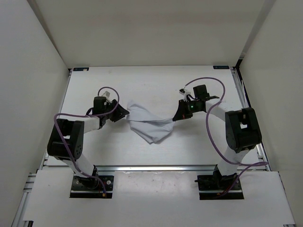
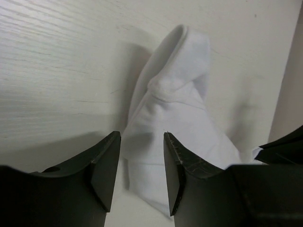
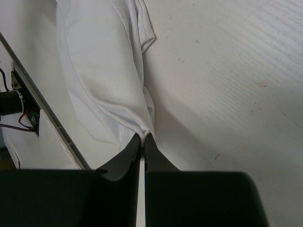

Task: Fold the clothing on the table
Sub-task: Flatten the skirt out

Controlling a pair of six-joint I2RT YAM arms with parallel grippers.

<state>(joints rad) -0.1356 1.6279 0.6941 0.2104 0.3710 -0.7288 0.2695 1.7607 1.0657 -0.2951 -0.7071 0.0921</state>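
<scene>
Loosely bunched, wrinkly white clothing (image 1: 151,126)

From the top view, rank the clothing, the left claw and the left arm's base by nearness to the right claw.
1. clothing: pinched in the shut right claw, spreading to its left.
2. left claw: open, at the clothing's left end.
3. left arm's base: farthest, at the view's bottom left.

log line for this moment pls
left gripper: open, at left end of clothing | right gripper: shut on clothing's right end | clothing: crumpled, not yet folded | surface: table
</scene>
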